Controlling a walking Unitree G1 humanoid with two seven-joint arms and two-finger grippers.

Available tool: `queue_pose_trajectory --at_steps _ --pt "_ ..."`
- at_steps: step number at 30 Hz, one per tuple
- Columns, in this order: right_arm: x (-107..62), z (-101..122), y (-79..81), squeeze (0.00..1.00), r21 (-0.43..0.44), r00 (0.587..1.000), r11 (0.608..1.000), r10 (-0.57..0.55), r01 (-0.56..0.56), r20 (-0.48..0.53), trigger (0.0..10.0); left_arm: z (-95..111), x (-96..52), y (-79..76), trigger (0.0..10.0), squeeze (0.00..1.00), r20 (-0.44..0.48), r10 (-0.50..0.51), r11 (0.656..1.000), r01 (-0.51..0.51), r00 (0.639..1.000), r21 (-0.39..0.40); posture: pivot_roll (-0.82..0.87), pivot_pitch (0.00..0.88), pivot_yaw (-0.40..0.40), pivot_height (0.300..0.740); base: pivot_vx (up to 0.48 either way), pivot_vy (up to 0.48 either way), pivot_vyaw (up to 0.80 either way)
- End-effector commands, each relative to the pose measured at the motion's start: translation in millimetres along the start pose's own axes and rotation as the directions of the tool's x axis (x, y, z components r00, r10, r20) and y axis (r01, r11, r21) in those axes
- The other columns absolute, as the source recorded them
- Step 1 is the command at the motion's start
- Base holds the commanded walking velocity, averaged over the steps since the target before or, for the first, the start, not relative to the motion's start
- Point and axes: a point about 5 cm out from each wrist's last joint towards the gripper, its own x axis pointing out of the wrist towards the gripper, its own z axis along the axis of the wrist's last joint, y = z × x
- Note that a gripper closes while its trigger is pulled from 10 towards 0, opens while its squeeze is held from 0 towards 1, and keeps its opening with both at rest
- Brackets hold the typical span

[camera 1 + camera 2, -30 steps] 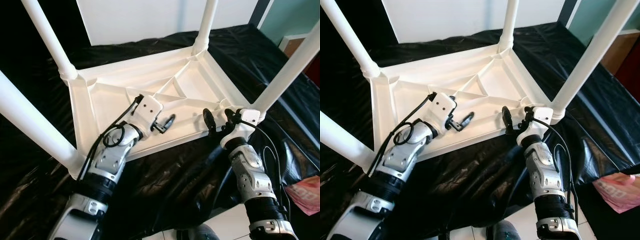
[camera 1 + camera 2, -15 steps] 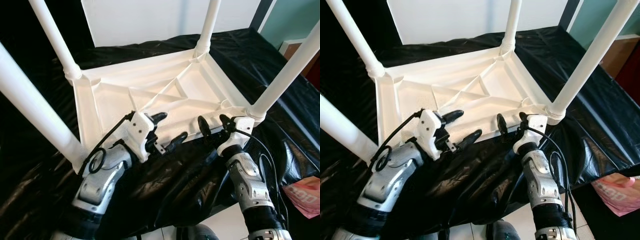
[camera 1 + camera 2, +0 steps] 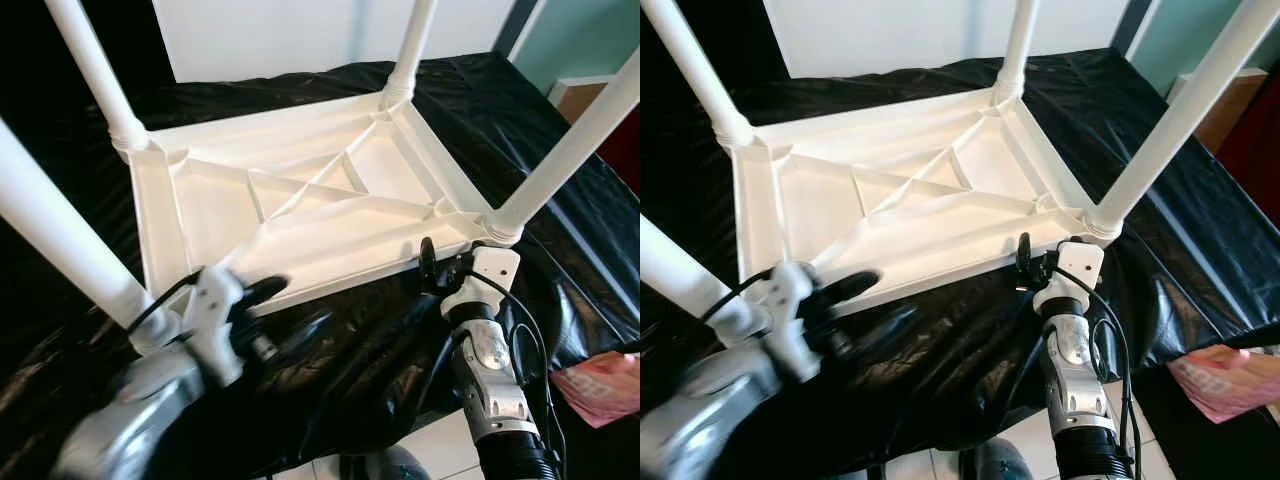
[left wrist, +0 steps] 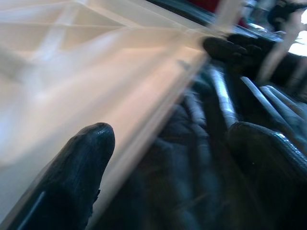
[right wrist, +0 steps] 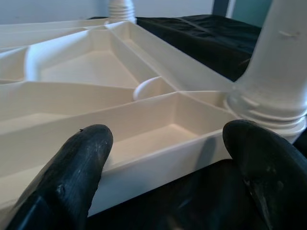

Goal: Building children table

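Observation:
A white plastic children's table [image 3: 300, 200] lies upside down on a black sheet [image 3: 520, 130], with its legs [image 3: 570, 150] pointing up. My left gripper [image 3: 285, 308] is blurred and open, just off the table's near rim on the left side. In the left wrist view its fingertips [image 4: 91, 143] are spread apart, with the rim [image 4: 144, 96] running past them. My right gripper [image 3: 440, 268] is open at the near right corner, below the leg socket [image 5: 273, 110]. Its fingers [image 5: 91, 143] stand apart in front of the near rim [image 5: 158, 158].
A white panel [image 3: 300, 35] stands behind the table. A pink packet [image 3: 600, 385] lies low at the right, beside the sheet. Wooden furniture [image 3: 580, 95] stands at the far right. Tiled floor [image 3: 440, 450] shows under my right arm.
My left arm has drawn back from the table's underside, over the near rim and down to the left, with its fingers spreading. The right gripper has stayed by the near right corner.

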Motion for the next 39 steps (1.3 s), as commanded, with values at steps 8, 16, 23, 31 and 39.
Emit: queue_pose_trajectory --at_steps 8,16,23,31,39 --pt "3.4 -15.9 -1.3 0.00 -0.050 0.997 0.998 -0.029 0.025 -0.074 10.0 5.1 -48.9 -9.8 10.0 0.00 -0.157 -0.095 0.995 0.096 0.983 0.002 0.17 0.157 -0.118 0.740 0.000 0.000 0.00" --pt "13.4 -19.7 -2.5 0.00 -0.061 0.995 0.998 -0.039 0.033 -0.095 10.0 4.8 -85.6 -8.8 10.0 0.00 -0.285 0.020 1.000 -0.020 0.958 0.003 0.22 0.153 -0.140 0.740 0.000 0.000 0.00" --pt "18.8 -20.0 1.2 0.00 -0.063 0.995 0.998 -0.030 0.024 -0.098 10.0 1.8 -139.3 25.6 10.0 0.00 -0.396 0.253 0.967 -0.247 0.883 0.068 0.25 0.144 -0.143 0.740 0.000 0.000 0.00" --pt "10.8 -19.1 11.1 0.00 -0.072 0.997 0.997 0.009 -0.015 -0.079 10.0 16.8 -173.9 104.7 10.0 0.00 -0.256 0.611 0.791 -0.566 0.749 0.231 0.23 0.134 -0.132 0.740 0.000 0.000 0.00" --pt "-2.8 -16.8 5.9 0.00 -0.099 0.998 0.995 0.023 -0.028 -0.056 10.0 39.7 -139.6 159.8 10.0 0.00 0.022 0.715 0.673 -0.697 0.699 0.246 0.18 0.144 -0.102 0.740 0.000 0.000 0.00"
